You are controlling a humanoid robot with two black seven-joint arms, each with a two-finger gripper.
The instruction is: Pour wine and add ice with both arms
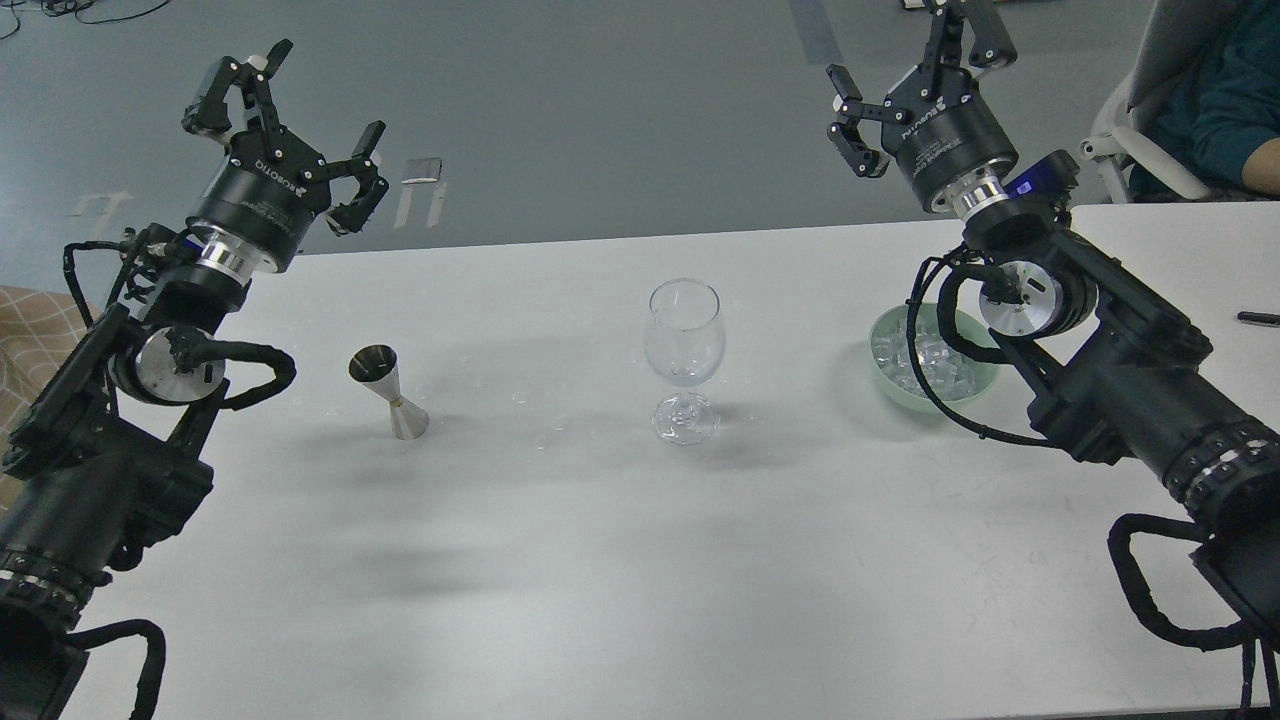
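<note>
A clear wine glass (684,350) stands upright at the middle of the white table (600,560). A steel jigger (388,392) stands to its left; any wine in it cannot be seen. A pale green bowl (888,378) with several ice cubes (915,358) sits to the right, partly behind my right arm's cable. My left gripper (285,120) is open and empty, raised beyond the table's far left edge. My right gripper (915,95) is open and empty, raised above and behind the bowl.
A person in a dark teal top (1215,100) sits on a white chair at the far right. A black pen (1257,318) lies at the table's right edge. A tan patterned cloth (30,330) shows at the left.
</note>
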